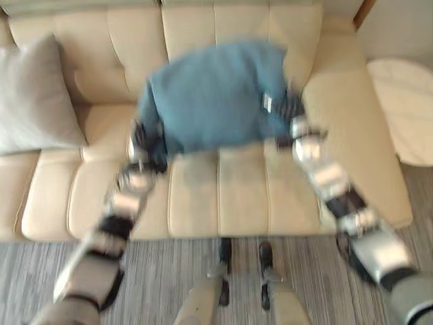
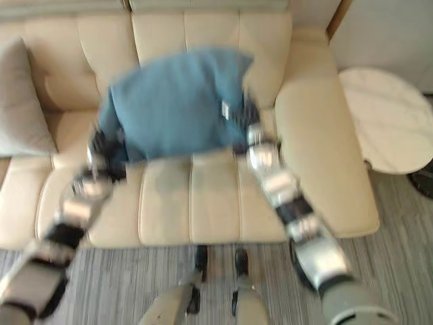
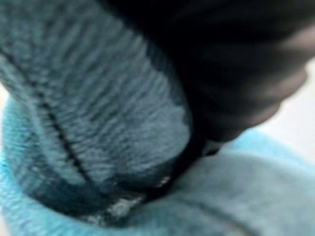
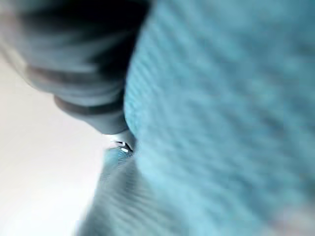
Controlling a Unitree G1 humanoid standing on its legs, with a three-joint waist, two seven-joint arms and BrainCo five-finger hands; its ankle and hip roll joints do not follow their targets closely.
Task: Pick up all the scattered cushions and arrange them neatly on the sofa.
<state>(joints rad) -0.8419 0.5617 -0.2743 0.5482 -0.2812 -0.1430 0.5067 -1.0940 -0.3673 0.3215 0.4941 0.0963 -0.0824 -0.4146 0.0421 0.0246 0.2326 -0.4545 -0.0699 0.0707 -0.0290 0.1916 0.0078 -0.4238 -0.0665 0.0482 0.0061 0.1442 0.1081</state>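
Observation:
A blue cushion (image 1: 216,95) is held up over the middle of the cream sofa (image 1: 237,196), in front of its backrest and clear of the seat. My left hand (image 1: 147,145) is against the cushion's lower left corner. My right hand (image 1: 292,108) is against its right edge. The cushion hangs between the two hands. In the left wrist view the hand's dark cover (image 3: 236,64) lies tight on the blue ribbed fabric (image 3: 98,123). The right wrist view shows that hand's cover (image 4: 83,54) against the same fabric (image 4: 221,123). A grey cushion (image 1: 34,95) leans at the sofa's left end.
A round white side table (image 2: 385,122) stands beside the sofa's right armrest (image 2: 325,149). Grey striped carpet (image 1: 169,271) lies in front of the sofa. The seat under the blue cushion is bare.

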